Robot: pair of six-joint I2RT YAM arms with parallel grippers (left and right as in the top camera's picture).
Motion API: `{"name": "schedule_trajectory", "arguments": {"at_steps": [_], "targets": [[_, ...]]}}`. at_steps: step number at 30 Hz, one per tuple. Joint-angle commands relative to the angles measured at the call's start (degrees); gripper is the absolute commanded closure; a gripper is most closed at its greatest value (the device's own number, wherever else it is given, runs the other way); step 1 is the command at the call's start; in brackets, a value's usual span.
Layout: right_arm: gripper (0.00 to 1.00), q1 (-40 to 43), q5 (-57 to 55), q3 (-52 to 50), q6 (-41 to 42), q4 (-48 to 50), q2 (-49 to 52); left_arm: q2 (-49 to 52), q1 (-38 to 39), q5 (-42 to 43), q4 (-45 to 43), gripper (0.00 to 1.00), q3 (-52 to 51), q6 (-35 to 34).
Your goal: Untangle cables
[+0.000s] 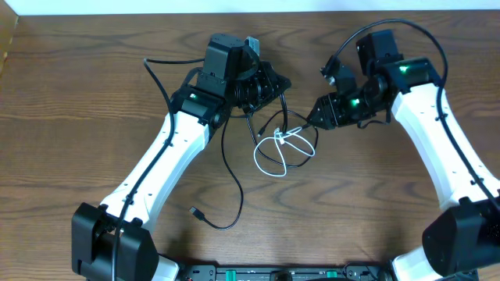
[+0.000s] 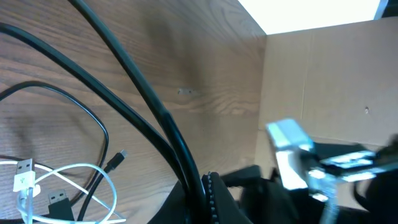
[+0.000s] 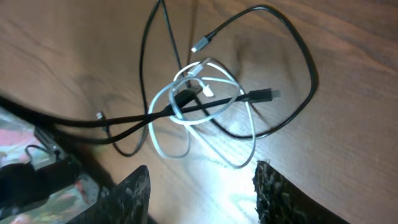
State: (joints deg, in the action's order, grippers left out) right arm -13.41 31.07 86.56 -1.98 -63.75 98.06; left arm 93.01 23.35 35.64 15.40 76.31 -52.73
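Overhead view shows the light, limp cables [image 1: 280, 148] knotted near the middle of the bench [image 1: 78, 117], probably best taken at a free plug end [image 3: 268, 94] by the wide right pincer [image 3: 200, 177]; for the left pincer [image 1: 273, 84] I cannot tell.

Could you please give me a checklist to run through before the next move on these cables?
1. The right hand is open and empty: ok.
2. The tangle lies just ahead of the right hand: ok.
3. The white cable is free of the black cables: not ok, they loop through each other.
4. The left hand is open: not ok, it is shut.
5. All cables lie on the table: not ok, a black one is held up in the left hand.
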Motion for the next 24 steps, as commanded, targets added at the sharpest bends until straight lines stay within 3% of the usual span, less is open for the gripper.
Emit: {"name": "schedule_trajectory", "arguments": {"at_steps": [1, 7, 11, 16, 24], "targets": [[0.50, -0.20, 1.57, -2.91, -2.40, 2.32, 1.81, -0.33, -0.31, -0.15, -0.28, 0.92, 0.72, -0.55], [0.51, -0.24, 6.73, -5.07, -2.43, 5.44, 4.11, -0.33, -0.31, -0.33, -0.26, 0.93, 0.72, -0.57], [0.53, -0.76, 7.32, -5.27, -10.75, 5.64, 4.98, -0.33, -0.04, 1.09, -0.22, 0.93, 0.72, -1.22], [0.50, -0.90, 10.71, -5.33, -30.73, 5.25, 4.98, -0.33, -0.04, 1.36, -0.20, 0.92, 0.72, -1.86], [0.53, -0.94, 11.37, -5.66, -41.55, 6.47, 6.34, -0.33, -0.04, 1.40, -0.22, 0.92, 0.72, -2.54]]}}
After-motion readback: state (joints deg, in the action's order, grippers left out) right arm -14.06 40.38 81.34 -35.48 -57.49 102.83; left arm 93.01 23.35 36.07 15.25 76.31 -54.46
